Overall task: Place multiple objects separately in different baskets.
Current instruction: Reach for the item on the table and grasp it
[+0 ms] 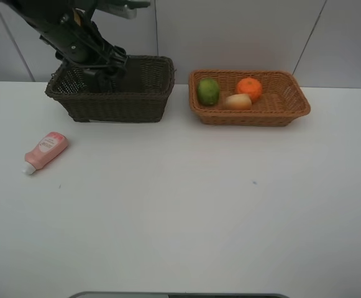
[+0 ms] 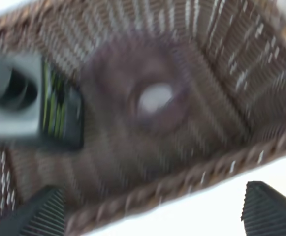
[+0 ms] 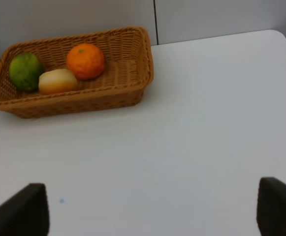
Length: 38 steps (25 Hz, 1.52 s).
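The left hand (image 2: 152,206) hangs released over the dark wicker basket (image 1: 130,102), the cup (image 2: 155,101) and pump bottle (image 2: 39,103) lying inside beneath it. The pink tube (image 1: 45,149) lies near the desk's (image 1: 199,217) left edge.

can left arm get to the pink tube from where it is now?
Probably yes. The pink tube lies alone on bare table on the left arm's side, nothing around it. The left gripper is open and already above the dark basket's rim, so it need not lift clear first.
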{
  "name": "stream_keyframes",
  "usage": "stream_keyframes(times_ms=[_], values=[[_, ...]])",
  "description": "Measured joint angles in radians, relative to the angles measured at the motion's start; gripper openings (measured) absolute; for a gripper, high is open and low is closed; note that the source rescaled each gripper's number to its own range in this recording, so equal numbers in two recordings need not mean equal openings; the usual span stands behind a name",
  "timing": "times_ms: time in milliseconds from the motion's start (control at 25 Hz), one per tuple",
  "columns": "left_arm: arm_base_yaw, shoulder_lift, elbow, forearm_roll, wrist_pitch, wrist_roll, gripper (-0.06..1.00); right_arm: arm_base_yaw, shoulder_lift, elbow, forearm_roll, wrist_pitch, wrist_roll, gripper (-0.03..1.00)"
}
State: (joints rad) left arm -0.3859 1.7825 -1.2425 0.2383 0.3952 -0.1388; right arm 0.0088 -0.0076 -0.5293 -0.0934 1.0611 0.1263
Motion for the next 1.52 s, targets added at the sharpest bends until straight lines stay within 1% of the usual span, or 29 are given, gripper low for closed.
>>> stream_keyframes(times_ms=[120,200,320,480,600,880,1080,1400,1520], values=[[0.040,-0.064,0.081,-0.019,0.037,0.000,0.96,0.000,0.000,0.000,0.000,0.000,0.000,0.81],[0.068,-0.096,0.111,-0.039,0.095,0.000,0.99,0.000,0.000,0.000,0.000,0.000,0.000,0.81],[0.117,-0.123,0.112,-0.062,0.215,0.002,1.00,0.000,0.000,0.000,0.000,0.000,0.000,0.81],[0.166,-0.125,0.112,-0.064,0.372,0.037,1.00,0.000,0.000,0.000,0.000,0.000,0.000,0.81],[0.181,-0.126,0.112,-0.069,0.428,0.070,1.00,0.000,0.000,0.000,0.000,0.000,0.000,0.81],[0.231,-0.126,0.112,-0.111,0.426,0.148,1.00,0.000,0.000,0.000,0.000,0.000,0.000,0.81],[0.261,-0.120,0.112,-0.152,0.420,0.254,1.00,0.000,0.000,0.000,0.000,0.000,0.000,0.81],[0.261,0.031,0.112,-0.162,0.400,0.327,1.00,0.000,0.000,0.000,0.000,0.000,0.000,0.81],[0.276,0.091,0.112,-0.157,0.395,0.337,1.00,0.000,0.000,0.000,0.000,0.000,0.000,0.81]])
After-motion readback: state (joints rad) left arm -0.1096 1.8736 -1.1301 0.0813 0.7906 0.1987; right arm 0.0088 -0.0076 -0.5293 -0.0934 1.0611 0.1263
